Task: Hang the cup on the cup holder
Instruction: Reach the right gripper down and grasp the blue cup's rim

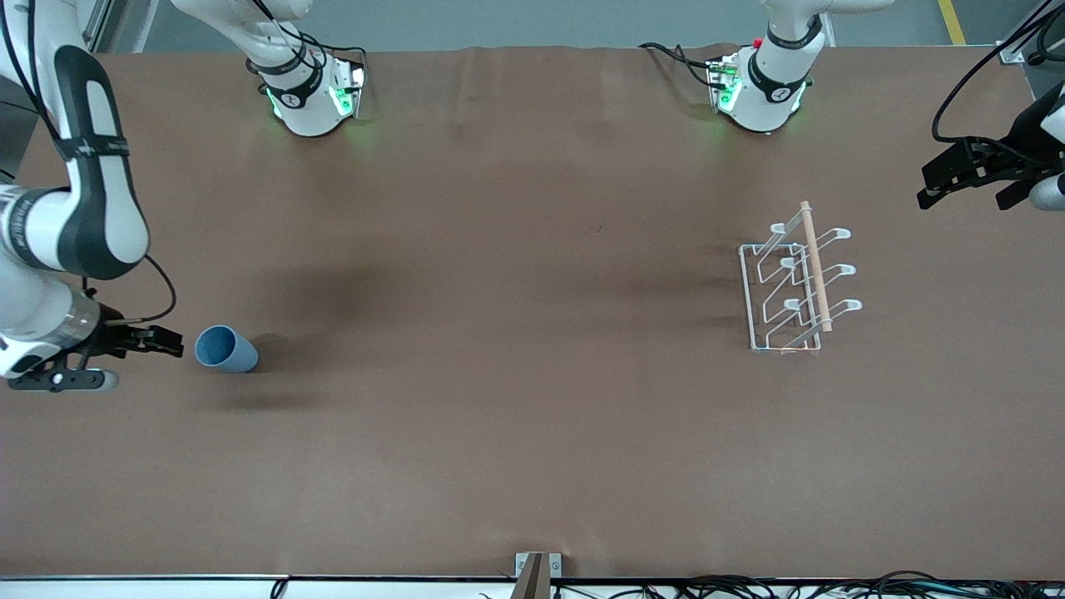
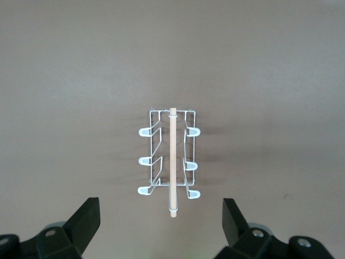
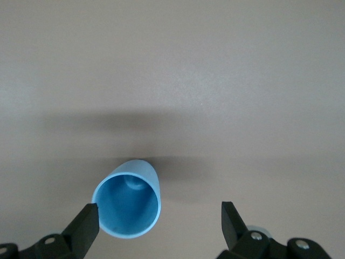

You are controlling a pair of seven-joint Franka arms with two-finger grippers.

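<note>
The blue-grey cup (image 1: 226, 349) stands upright on the brown table at the right arm's end, with its open mouth turned up. My right gripper is open and empty, still well above the table. In the right wrist view the cup's mouth (image 3: 128, 205) sits close to one finger, within the spread of my right gripper (image 3: 160, 208). The white wire cup holder (image 1: 799, 283) with its wooden rod stands at the left arm's end. My left gripper (image 1: 925, 187) waits open and empty, raised off to the side of it. In the left wrist view the holder (image 2: 173, 156) lies ahead of my left gripper (image 2: 160, 208).
The two arm bases (image 1: 312, 91) (image 1: 761, 83) stand along the table's edge farthest from the front camera. A small metal bracket (image 1: 537, 570) and cables sit at the edge nearest that camera. Bare brown table (image 1: 516, 333) lies between the cup and the holder.
</note>
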